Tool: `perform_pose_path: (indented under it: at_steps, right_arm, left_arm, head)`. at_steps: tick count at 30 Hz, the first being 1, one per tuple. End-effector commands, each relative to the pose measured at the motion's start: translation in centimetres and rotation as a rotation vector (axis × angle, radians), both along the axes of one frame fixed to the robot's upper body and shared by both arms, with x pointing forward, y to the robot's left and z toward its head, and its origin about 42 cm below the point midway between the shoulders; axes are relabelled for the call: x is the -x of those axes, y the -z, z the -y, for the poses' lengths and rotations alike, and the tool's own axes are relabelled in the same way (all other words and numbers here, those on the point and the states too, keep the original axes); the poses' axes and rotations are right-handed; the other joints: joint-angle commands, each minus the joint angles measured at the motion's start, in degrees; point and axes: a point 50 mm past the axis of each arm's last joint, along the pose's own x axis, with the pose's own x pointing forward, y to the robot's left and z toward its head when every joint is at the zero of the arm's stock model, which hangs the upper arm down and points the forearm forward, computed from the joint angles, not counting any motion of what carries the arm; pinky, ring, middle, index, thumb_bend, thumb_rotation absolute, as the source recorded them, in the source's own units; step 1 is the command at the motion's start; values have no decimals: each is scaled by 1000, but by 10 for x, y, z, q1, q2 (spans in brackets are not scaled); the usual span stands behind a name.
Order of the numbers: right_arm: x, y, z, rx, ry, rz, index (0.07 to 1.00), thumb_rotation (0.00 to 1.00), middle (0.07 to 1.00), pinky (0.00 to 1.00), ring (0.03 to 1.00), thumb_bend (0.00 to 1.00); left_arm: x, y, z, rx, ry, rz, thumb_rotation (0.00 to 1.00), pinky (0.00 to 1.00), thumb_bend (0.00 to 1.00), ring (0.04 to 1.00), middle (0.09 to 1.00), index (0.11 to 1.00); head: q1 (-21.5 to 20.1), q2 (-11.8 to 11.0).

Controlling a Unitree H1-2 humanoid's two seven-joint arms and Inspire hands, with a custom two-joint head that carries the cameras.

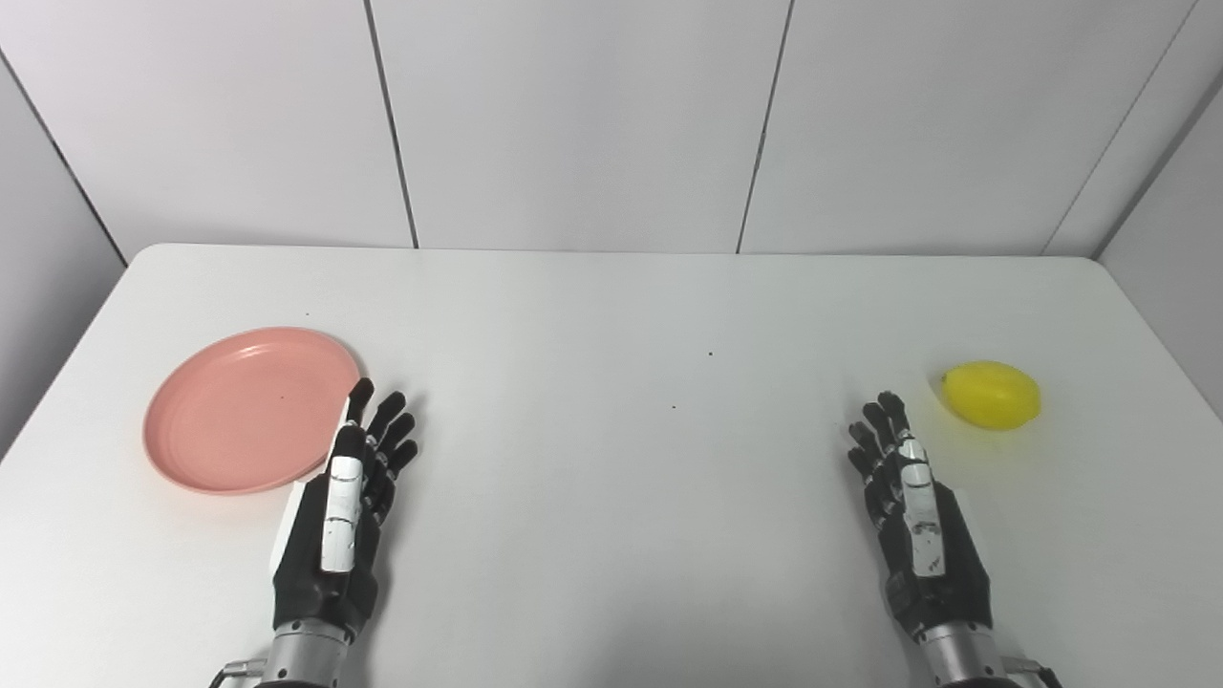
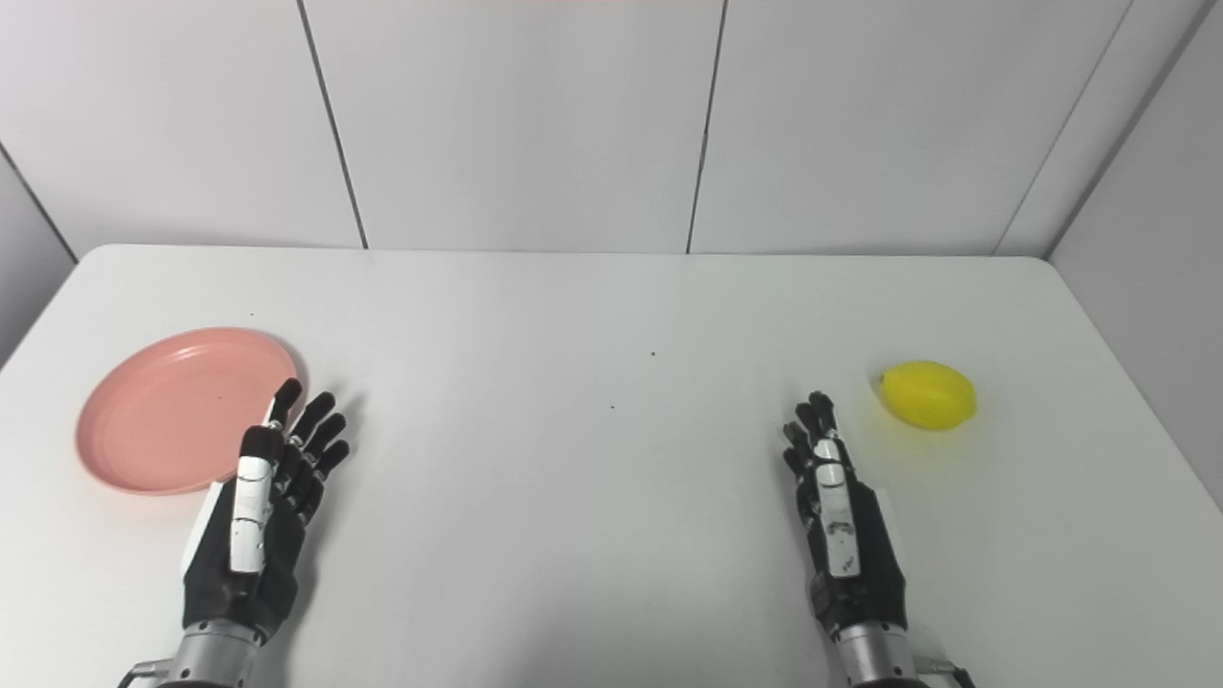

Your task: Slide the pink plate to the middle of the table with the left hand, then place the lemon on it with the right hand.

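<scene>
A pink plate (image 1: 244,411) lies flat on the left part of the white table (image 1: 611,315). My left hand (image 1: 349,497) rests just right of the plate's near right rim, open with fingers stretched and apart; its fingertips overlap the rim in the picture, and contact is not clear. A yellow lemon (image 1: 991,394) sits on the right part of the table. My right hand (image 1: 912,506) lies open to the left of and nearer than the lemon, a short gap between its fingertips and the fruit. Neither hand holds anything.
White wall panels (image 1: 573,115) stand behind the table's far edge. A few tiny dark specks (image 1: 710,354) mark the tabletop near the middle. The table's left and right edges run diagonally close to the plate and the lemon.
</scene>
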Motion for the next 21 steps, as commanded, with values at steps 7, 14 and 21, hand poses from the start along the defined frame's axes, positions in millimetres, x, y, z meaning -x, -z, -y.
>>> perform_pose_path:
  at_steps: [7,14,21]
  right_arm:
    - [3,-10,-3,6,-7,61,975,931,970,972,955,763]
    - [4,-13,1,10,-4,63,975,928,967,969,950,734]
    - [-1,-10,6,16,-21,71,997,945,987,991,967,742]
  left_arm:
    - [18,1,-8,-17,-1,19,934,958,757,950,961,1000]
    - [18,-1,-3,-20,-10,8,933,949,766,944,955,1000]
    - [16,1,-2,-21,-16,10,923,939,776,937,944,999]
  head:
    - [4,-2]
    - [15,8]
    - [20,8]
